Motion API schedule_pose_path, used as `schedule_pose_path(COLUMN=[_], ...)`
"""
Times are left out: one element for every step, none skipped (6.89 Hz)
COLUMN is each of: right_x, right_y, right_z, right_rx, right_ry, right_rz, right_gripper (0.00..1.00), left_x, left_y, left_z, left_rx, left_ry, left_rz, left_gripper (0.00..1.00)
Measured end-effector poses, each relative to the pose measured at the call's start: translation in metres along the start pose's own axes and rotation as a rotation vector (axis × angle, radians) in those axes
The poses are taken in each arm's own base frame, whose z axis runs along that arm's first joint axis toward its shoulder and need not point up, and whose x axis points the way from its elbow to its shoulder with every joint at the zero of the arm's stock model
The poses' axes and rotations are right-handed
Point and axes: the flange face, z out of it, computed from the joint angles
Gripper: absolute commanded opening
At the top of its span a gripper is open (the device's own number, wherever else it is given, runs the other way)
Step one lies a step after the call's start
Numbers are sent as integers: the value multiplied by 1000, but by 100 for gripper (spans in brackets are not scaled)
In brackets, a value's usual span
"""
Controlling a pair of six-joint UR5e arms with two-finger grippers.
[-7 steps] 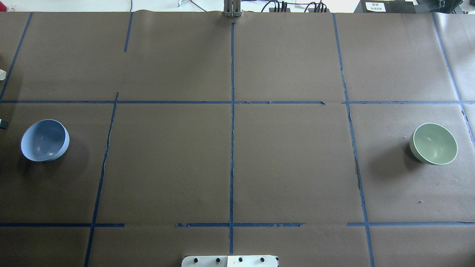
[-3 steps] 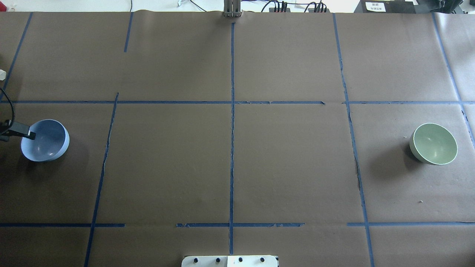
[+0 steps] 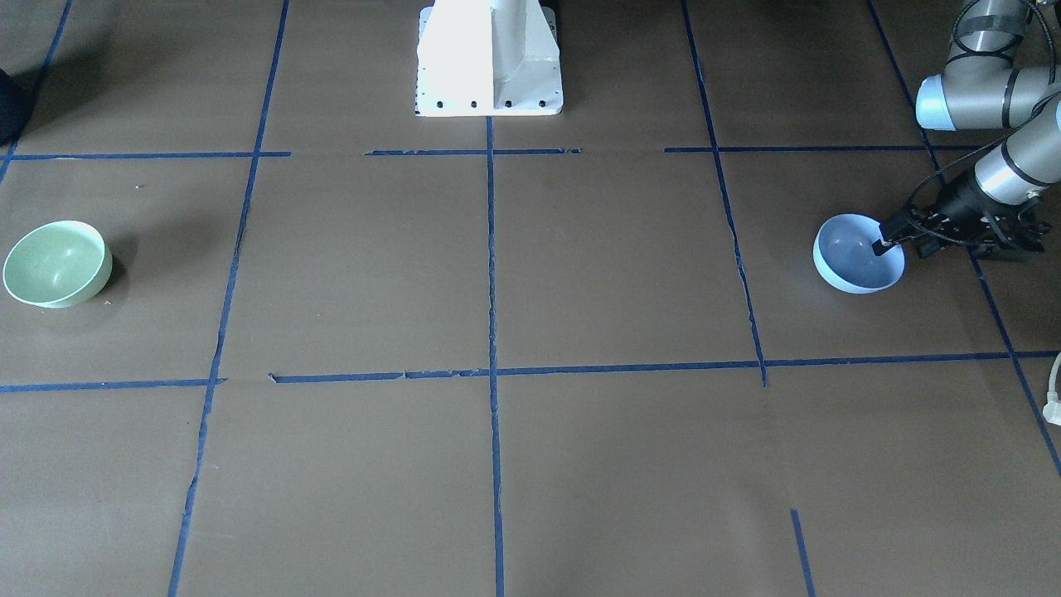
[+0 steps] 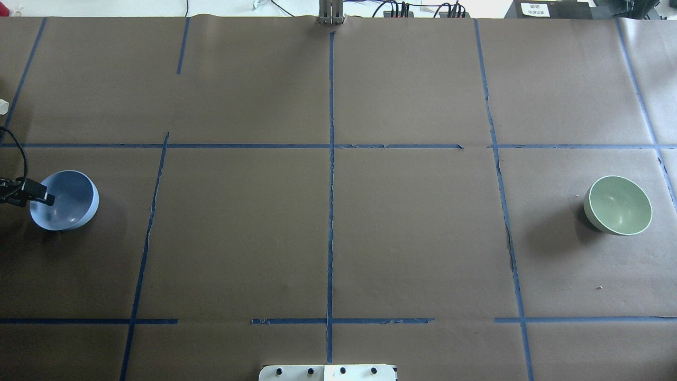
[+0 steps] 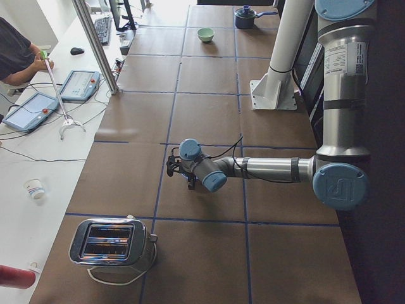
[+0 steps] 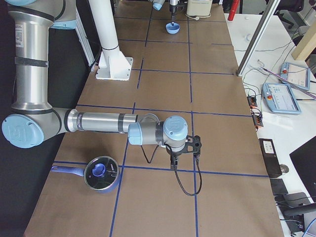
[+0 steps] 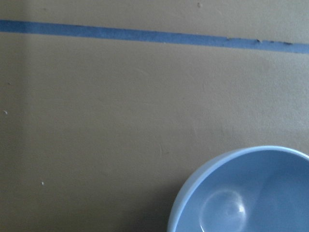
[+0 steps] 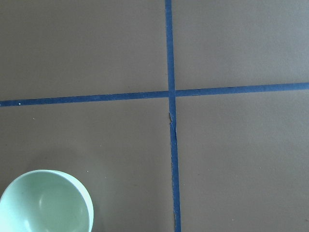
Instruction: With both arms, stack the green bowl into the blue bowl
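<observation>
Blue bowl (image 4: 66, 201) sits upright at the robot's left end of the counter (image 4: 402, 233). Green bowl (image 4: 619, 205) sits upright at the right end. They're well apart, not stacked.

Left arm (image 3: 1011, 162) reaches in low to the blue bowl. Its jaws are at the rim on the outer side, with one black finger (image 3: 881, 245) dipping inside the bowl. The jaws are still mostly open, not clamped on the rim.

Left wrist cam: blue bowl in the lower right corner, tape line (image 7: 145, 35) across the top, no fingers in shot.

Right arm (image 6: 98, 122) shows only in the right side view. It's stretched out well above the counter with the jaws pointing down, and I can't tell their state from there.

Right wrist cam: green bowl in the lower left corner, tape crossing (image 8: 170, 93) mid-frame.

Lidded pot (image 6: 101, 174) sits just beside the right arm. Toaster (image 5: 112, 244) is near the counter's left end.
</observation>
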Motion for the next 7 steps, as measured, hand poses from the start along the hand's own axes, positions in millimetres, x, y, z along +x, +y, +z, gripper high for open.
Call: schedule_pose_path(right_x=[-1,-2,-4,-6,-8,-10,-11], right_y=[0,-1,-1,-2,-5,-7,-8], right_z=[-1,-2,-4,-5,-5,-5,-6], right_rx=[1,3,7,11,11,11,12], right_ry=[0,0,0,-1,-1,-3,-4], right_rz=[-1,-4,-7,-11,-14,-16,-18], right_gripper=[100,100,100,100,100,100,100], left_x=[0,0,5,13,26,49,88], left_y=[0,1,2,4,6,-2,-21], left_z=[0,0,-3,-8,-16,-26,-37], left_rx=[0,-2,-11,-44,-85,-98,-90], left_ry=[-2,-1,13,55,111,154,193], left_rz=[-2,-3,-1,1,-18,-64,-127], left_gripper=[4,0,0,0,0,0,0])
